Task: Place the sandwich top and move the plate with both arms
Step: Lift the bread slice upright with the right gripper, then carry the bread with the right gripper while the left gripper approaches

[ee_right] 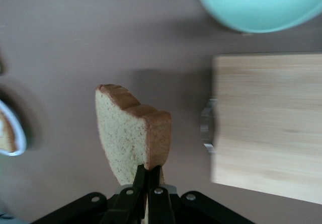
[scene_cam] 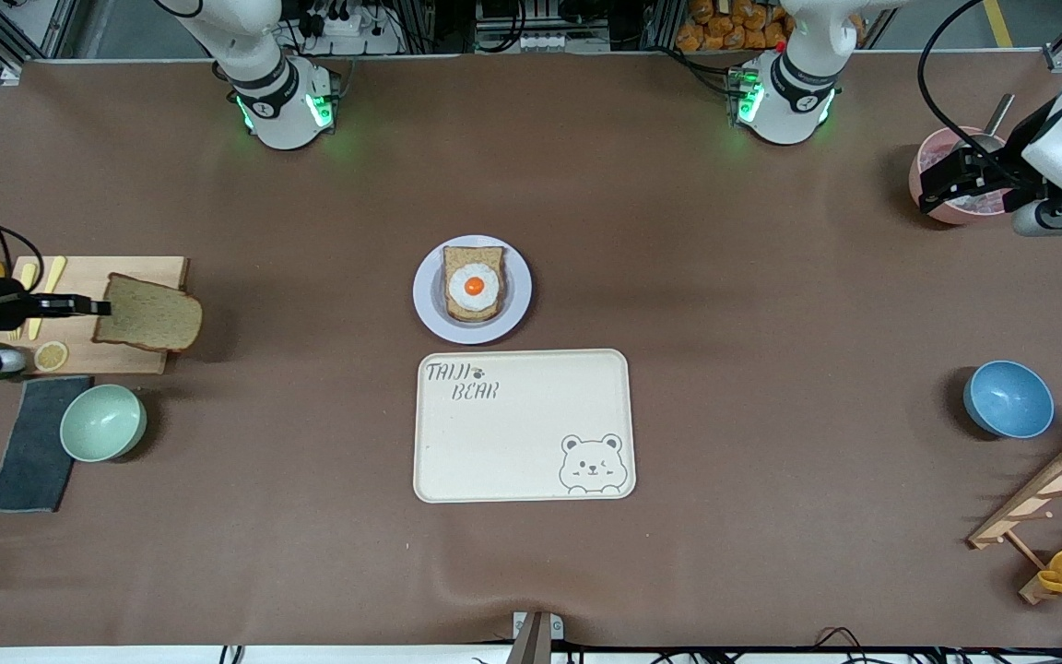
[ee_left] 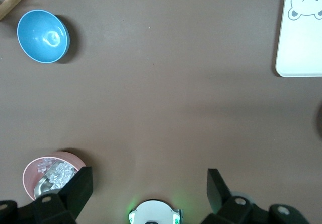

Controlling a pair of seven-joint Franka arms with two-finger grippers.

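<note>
Speckled bread slice held aloft, egg toast waiting on the plate

The right gripper point(scene_cam: 100, 307) pinches the squarish, dark-crusted sandwich top point(scene_cam: 149, 314) over the wooden board's point(scene_cam: 139, 267) edge at the right arm's end. The round, shallow-rimmed lavender plate point(scene_cam: 428, 297) carries egg-topped bread point(scene_cam: 473, 283) mid-table. The left gripper point(scene_cam: 941, 187) waits, jaws wide, over the pink bowl point(scene_cam: 932, 153).

Matt brown covering on the tabletop point(scene_cam: 771, 369), smooth with a soft ripple at the near edge. The sandwich top point(scene_cam: 148, 314) looks porous and speckled, its crust darker and dry. Pale wood grain shows on the cutting board point(scene_cam: 125, 277). The plate point(scene_cam: 517, 295) carries a faint sheen; the cream tray point(scene_cam: 522, 443) reads matt, probably plastic. Green bowl point(scene_cam: 103, 422) and blue bowl point(scene_cam: 1008, 398) are smooth, slightly glossy. The arms point(scene_cam: 273, 92) gleam white. Dark cloth point(scene_cam: 33, 452) looks woven.
</note>
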